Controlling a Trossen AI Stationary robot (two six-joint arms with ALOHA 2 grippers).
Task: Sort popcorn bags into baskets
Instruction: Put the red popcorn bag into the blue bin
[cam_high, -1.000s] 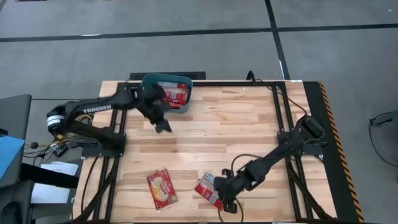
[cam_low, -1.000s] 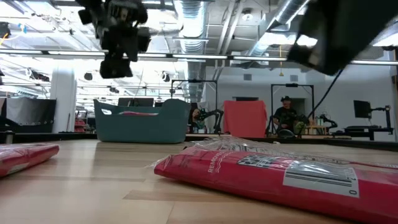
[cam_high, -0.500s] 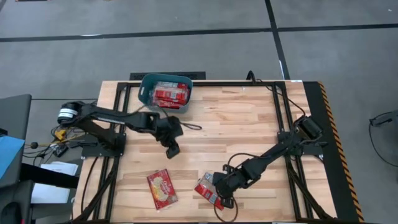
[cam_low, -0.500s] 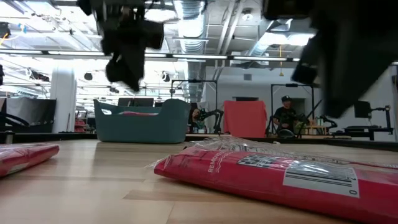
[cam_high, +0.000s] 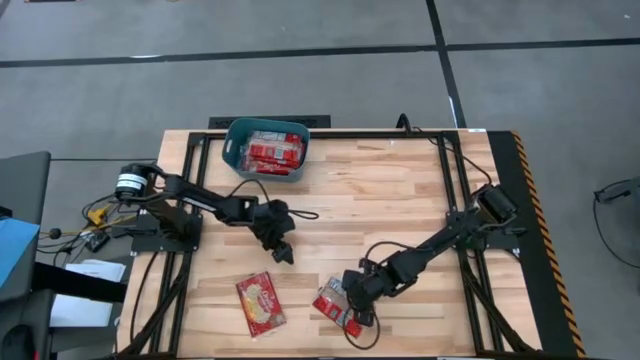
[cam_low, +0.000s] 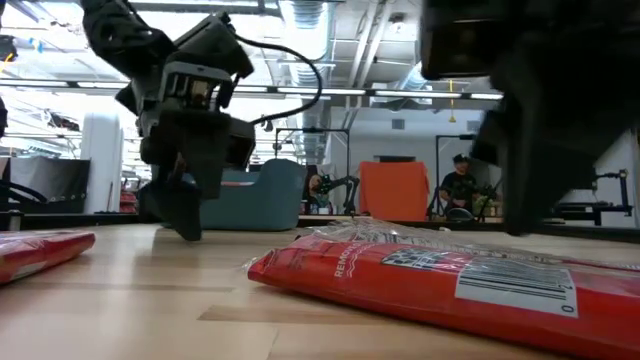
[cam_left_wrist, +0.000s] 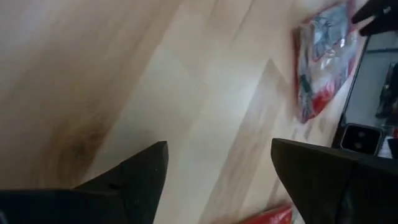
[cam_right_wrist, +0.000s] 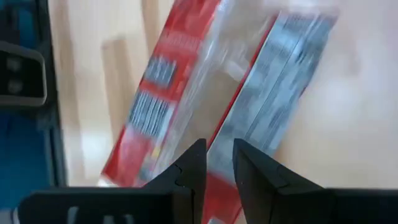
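We see two popcorn bags on the bare wood at the near part of the table. One popcorn bag lies flat with its red printed side up, alone, and nothing touches it. The second popcorn bag lies to its right, also red, with a pale panel and a barcode; in the low view it is a little wrinkled and shiny. The right gripper is directly over this second bag, and in the right wrist view its fingers stand with only a narrow gap between them, holding nothing. The left gripper is over empty wood, between the bags and the teal basket, and its fingers are spread wide and hold nothing. The basket stands at the far edge of the table, well apart from both bags, and more red bags lie inside it.
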